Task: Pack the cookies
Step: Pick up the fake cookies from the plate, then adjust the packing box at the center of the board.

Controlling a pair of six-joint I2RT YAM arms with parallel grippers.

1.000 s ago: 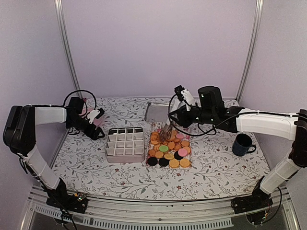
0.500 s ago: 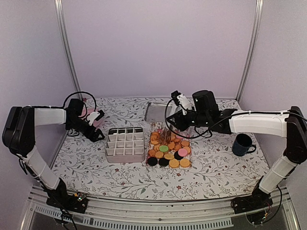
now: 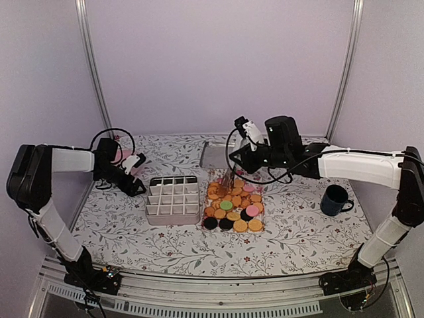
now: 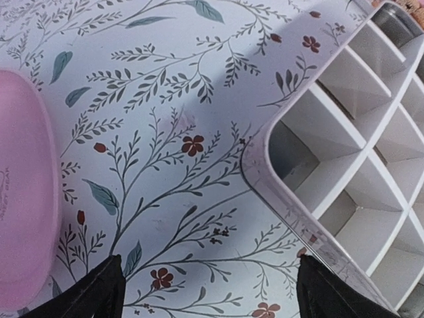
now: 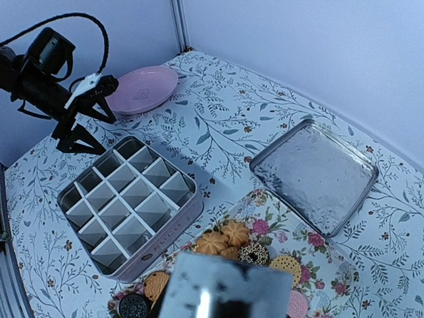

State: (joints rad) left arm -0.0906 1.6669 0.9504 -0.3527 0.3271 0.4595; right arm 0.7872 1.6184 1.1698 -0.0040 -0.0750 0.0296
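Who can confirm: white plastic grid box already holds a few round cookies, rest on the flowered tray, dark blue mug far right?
No: the white plastic grid box is empty; the right wrist view shows every cell bare. The small round cookies lie on the flowered tray, dark blue mug far right.

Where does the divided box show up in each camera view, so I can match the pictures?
Top external: the divided box sits at centre, just left of the cookies.
Left wrist: the divided box fills the right side, one corner nearest.
Right wrist: the divided box lies at lower left.
Shared landmark: the pink plate, on the table near the box in all three.
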